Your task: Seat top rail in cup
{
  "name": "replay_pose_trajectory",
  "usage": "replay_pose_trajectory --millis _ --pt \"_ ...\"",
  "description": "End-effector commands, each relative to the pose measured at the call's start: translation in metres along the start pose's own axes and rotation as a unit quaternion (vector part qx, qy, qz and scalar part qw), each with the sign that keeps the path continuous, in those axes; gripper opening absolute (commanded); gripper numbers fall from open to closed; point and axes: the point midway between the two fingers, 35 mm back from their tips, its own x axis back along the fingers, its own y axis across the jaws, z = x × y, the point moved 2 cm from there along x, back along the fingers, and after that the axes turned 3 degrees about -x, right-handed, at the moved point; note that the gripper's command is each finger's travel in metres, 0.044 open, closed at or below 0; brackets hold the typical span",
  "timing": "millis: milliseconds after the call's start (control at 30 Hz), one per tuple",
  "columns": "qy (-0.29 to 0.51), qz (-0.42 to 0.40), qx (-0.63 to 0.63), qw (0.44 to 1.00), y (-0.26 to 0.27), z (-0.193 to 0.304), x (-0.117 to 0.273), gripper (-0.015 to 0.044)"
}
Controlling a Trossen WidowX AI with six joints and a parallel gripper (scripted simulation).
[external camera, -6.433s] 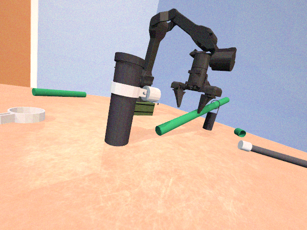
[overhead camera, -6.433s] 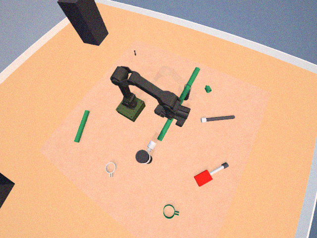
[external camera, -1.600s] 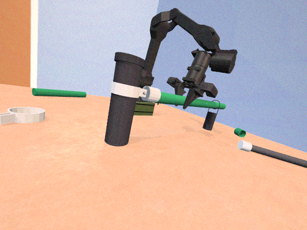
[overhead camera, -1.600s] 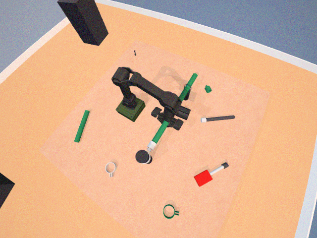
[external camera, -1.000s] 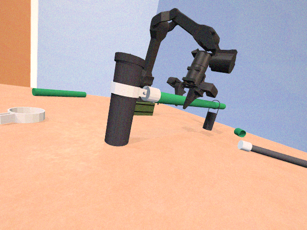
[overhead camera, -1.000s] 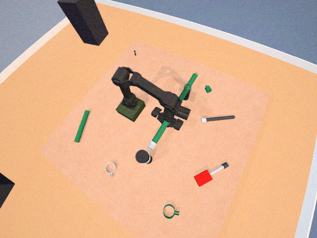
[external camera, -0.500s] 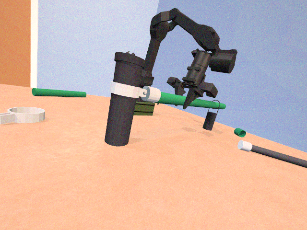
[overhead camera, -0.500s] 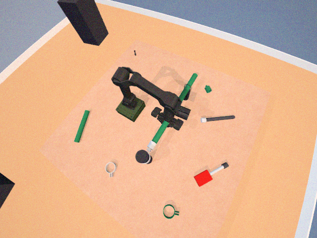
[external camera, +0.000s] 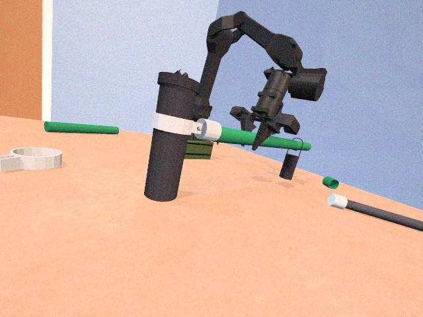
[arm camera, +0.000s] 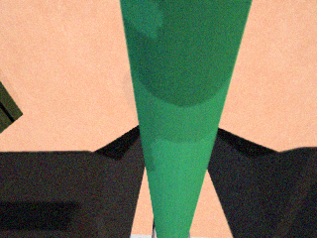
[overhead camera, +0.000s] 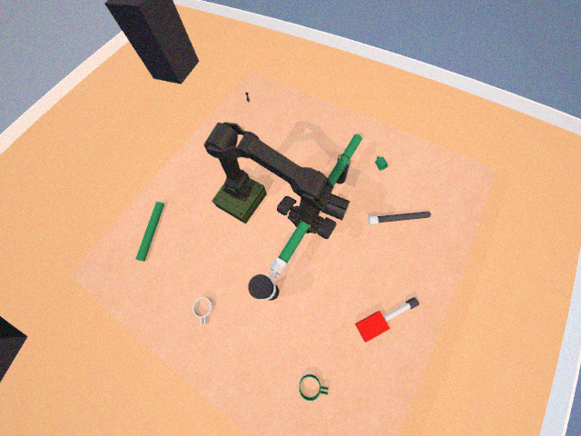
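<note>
My gripper (overhead camera: 306, 222) (external camera: 249, 140) (arm camera: 178, 134) is shut on the green top rail (overhead camera: 294, 242) (external camera: 235, 136) (arm camera: 185, 59), with a finger on each side of it. The rail's near end meets the white rail-end cup (overhead camera: 279, 265) (external camera: 209, 130) and appears to be inside it; how deep is hidden. The cup hangs from the white brace band (external camera: 170, 123) around the big black post (external camera: 164, 164) (overhead camera: 261, 286). The band sits on the post's upper part, below its cap. The rail's far part passes through the thin wire loop (external camera: 297, 138) above the small black post (external camera: 288, 167) (overhead camera: 343, 174).
A loose green rail (overhead camera: 150, 231) (external camera: 82, 128), a white ring band (external camera: 54, 160), a green ring band (overhead camera: 300, 391), a green cap (overhead camera: 380, 163) (external camera: 330, 181), a black rod (overhead camera: 403, 217) (external camera: 379, 211) with a white cup, and a red block (overhead camera: 372, 326) lie around.
</note>
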Motion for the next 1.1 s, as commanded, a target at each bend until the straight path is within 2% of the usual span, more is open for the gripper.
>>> replay_pose_trajectory --millis 0,1067 --pt "0.002 0.000 0.000 1.000 0.0001 0.0012 0.0013 0.0000" --pt "0.006 0.001 -0.001 1.000 -0.0002 0.0069 0.0041 0.0000"
